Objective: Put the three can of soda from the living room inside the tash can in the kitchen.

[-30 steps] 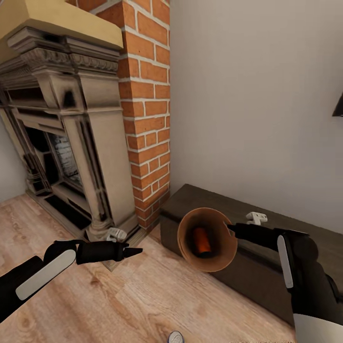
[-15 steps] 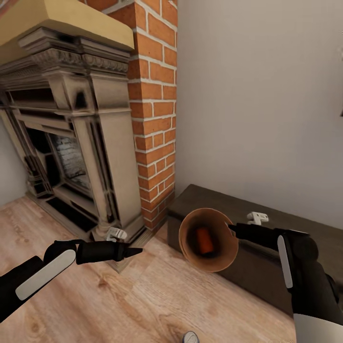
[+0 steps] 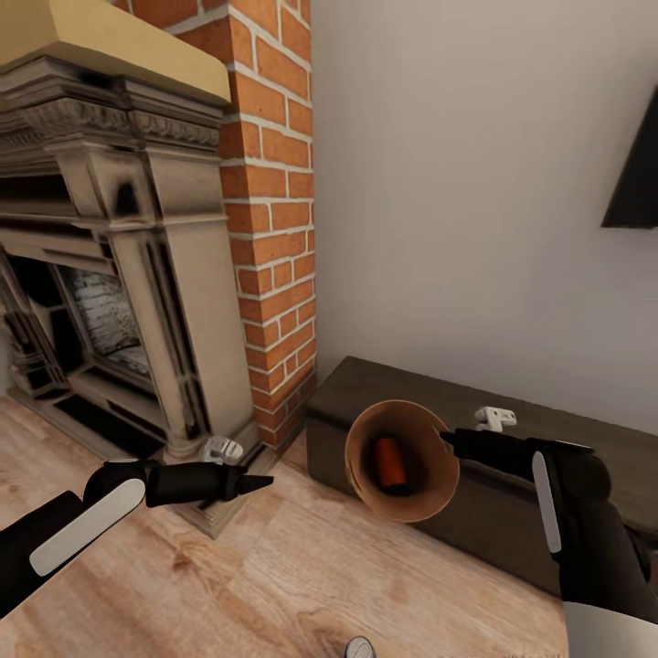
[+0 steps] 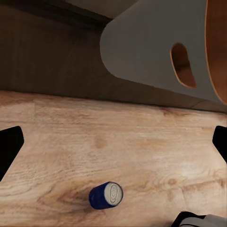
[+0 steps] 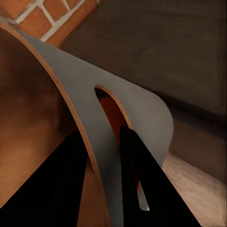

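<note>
The setting is a domestic living room. Indicators: a red brick chimney (image 3: 274,183) rises left of centre, with an ornate stone fireplace (image 3: 119,274) surround set against it, topped by a pale mantel shelf (image 3: 100,46). The floor (image 3: 228,576) is light wood plank. A low dark wooden cabinet (image 3: 567,439) stands against a plain light-grey wall (image 3: 475,183) to the right of the chimney. A dark object (image 3: 635,187) is mounted on the wall at the far right edge; its type cannot be determined.
</note>
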Controlling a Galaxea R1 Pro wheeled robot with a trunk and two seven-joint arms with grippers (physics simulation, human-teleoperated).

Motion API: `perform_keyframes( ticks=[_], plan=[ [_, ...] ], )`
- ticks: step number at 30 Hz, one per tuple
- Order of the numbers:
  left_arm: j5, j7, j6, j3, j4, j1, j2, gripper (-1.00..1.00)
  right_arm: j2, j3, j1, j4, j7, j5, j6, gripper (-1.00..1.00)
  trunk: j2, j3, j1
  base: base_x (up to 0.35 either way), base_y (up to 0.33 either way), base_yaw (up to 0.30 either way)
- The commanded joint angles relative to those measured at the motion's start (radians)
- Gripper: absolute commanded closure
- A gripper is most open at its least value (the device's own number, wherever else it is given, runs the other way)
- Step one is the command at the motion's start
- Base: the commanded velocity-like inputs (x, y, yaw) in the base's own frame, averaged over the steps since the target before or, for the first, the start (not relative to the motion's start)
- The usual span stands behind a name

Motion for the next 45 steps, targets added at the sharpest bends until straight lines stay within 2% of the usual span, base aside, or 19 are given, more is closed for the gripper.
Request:
perform_keyframes(
  ticks=[1, 22, 27, 30, 33, 45],
  plan=[
    [0.000, 0.000, 0.000, 0.000, 0.000, 0.000, 0.000, -1.00, 0.000, 0.000, 0.000, -0.001, 0.001, -0.037, 0.009, 1.00, 0.000, 0.001, 0.000, 0.000, 0.001, -0.193],
    [-0.002, 0.000, 0.000, 0.000, -0.001, 0.000, -0.003, -1.00, 0.001, 0.002, 0.000, 0.001, 0.000, -0.031, 0.009, 1.00, 0.000, 0.027, 0.000, 0.000, 0.000, -0.193],
    [-0.002, 0.001, 0.000, 0.000, 0.000, 0.000, -0.003, -1.00, 0.003, 0.002, 0.000, 0.048, -0.014, -0.025, 0.009, 1.00, 0.000, 0.033, 0.000, 0.000, 0.000, -0.194],
    [-0.002, 0.001, 0.000, 0.000, 0.000, 0.000, -0.004, -1.00, 0.003, 0.002, 0.000, 0.100, -0.021, 0.016, 0.009, 1.00, 0.000, 0.036, 0.000, 0.000, 0.000, -0.196],
    [-0.002, 0.001, 0.000, 0.000, 0.000, 0.000, -0.004, -1.00, 0.004, 0.003, 0.000, 0.102, -0.022, 0.048, 0.009, 1.00, 0.000, 0.040, 0.000, 0.000, 0.000, -0.197],
    [-0.002, 0.001, 0.000, 0.000, 0.000, 0.000, -0.006, -1.00, 0.015, 0.002, 0.001, 0.116, -0.028, 0.058, 0.009, 1.00, 0.000, 0.054, 0.000, 0.000, 0.000, -0.198]
  ],
)
